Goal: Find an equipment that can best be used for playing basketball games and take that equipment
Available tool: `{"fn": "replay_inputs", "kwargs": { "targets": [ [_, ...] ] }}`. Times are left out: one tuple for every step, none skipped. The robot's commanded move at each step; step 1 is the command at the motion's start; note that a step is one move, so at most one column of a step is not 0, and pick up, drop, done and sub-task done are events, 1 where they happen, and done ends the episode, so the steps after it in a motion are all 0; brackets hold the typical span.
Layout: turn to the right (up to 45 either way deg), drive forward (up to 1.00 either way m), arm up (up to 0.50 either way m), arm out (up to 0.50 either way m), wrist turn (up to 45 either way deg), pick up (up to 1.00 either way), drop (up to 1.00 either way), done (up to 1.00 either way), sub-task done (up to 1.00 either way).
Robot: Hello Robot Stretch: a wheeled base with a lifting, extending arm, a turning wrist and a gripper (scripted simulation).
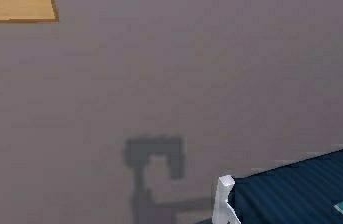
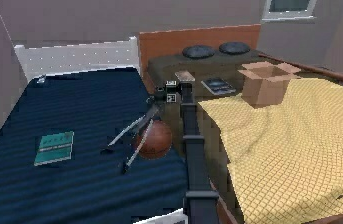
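Observation:
A brown-orange basketball [image 2: 156,140] sits by the right edge of a dark blue bed [image 2: 69,110] in the arm side view. My arm [image 2: 193,150] rises from the bottom edge between two beds. The gripper [image 2: 119,158] reaches left of the white marker squares [image 2: 169,95], and its thin fingers [image 2: 129,135] slant down over the blue cover right beside the ball. The ball lies at the gripper over the bed, so I cannot tell whether the gripper holds anything.
A teal book [image 2: 54,148] lies on the blue bed, which has a white frame [image 2: 79,55]. To its right a yellow-covered bed [image 2: 279,130] carries a cardboard box [image 2: 267,82] and dark pillows [image 2: 209,50]. Ahead is a grey wall [image 1: 129,90], the blue bed's corner post [image 1: 226,195] and a wooden edge [image 1: 14,10].

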Motion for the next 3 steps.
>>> {"fn": "replay_inputs", "kwargs": {
  "targets": [
    [0.0, 0.0, 0.0, 0.0, 45.0, 0.0, 0.0, 0.0, 0.0],
    [0.0, 0.0, 0.0, 0.0, 45.0, 0.0, 0.0, 0.0, 0.0],
    [0.0, 0.0, 0.0, 0.0, 24.0, 0.0, 0.0, 0.0, 0.0]
  ]
}}
